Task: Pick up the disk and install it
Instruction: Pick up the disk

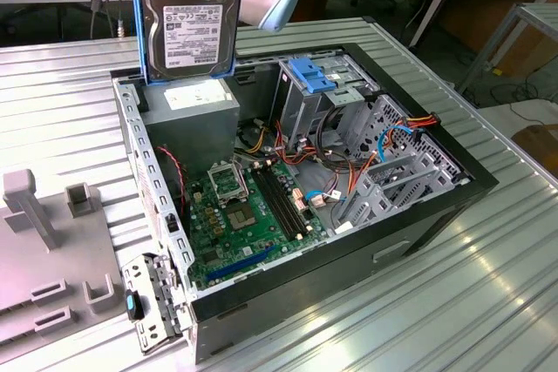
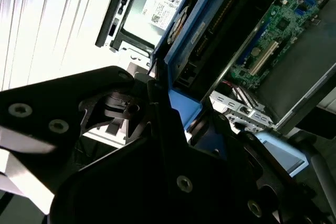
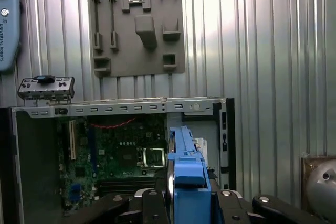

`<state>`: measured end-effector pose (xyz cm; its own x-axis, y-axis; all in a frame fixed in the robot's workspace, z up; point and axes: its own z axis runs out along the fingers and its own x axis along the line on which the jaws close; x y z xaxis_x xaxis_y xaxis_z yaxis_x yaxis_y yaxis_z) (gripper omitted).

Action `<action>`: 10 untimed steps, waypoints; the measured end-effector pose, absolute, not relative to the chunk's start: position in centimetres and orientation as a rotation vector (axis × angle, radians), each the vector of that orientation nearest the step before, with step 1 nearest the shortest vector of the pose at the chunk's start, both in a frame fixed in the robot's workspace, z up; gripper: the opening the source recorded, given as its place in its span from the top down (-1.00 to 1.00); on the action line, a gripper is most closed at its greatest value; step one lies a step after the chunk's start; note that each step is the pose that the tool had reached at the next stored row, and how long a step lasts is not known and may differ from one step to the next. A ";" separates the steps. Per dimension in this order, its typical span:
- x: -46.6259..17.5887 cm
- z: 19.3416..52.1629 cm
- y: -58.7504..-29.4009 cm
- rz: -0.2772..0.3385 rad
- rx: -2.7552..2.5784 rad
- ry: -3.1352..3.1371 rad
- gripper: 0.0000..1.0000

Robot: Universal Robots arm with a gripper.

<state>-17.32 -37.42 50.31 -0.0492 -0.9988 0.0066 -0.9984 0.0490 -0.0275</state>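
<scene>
Gripper [image 3: 190, 202] closed tight on the disk [image 1: 192, 19], holding it upright above an open tower case [image 1: 144, 150].
Gripper body black, mostly cut off in both wrist views; disk's top edge out of frame in the exterior view. Disk: dark metal slab, glossy blue plastic rim. Below the gripper: sheet-metal case walls, green motherboard [image 1: 235, 215], cable tangle [image 1: 349, 172]. Beyond: ribbed metal table [image 1: 418, 302], grey slotted fixture plate [image 3: 137, 24].

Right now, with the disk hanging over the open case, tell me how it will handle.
The disk is a metal slab, so probably stiff and heavy for its size. The claw pinches its flat faces, which could slip. Held on edge, it would likely topple if set down.
</scene>
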 end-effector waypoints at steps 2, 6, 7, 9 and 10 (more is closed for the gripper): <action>-16.4 50.1 -37.6 -0.043 -2.154 2.263 0.25; -15.7 49.9 -38.5 -0.045 -2.152 2.261 0.25; -15.5 49.9 -38.8 -0.045 -2.152 2.261 0.25; -15.0 49.9 -39.6 -0.045 -2.152 2.261 0.25; -14.8 49.9 -39.7 -0.045 -2.152 2.261 0.25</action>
<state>-14.80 -39.74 49.85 -0.0492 -0.9988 0.0059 -0.9982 0.0490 -0.0346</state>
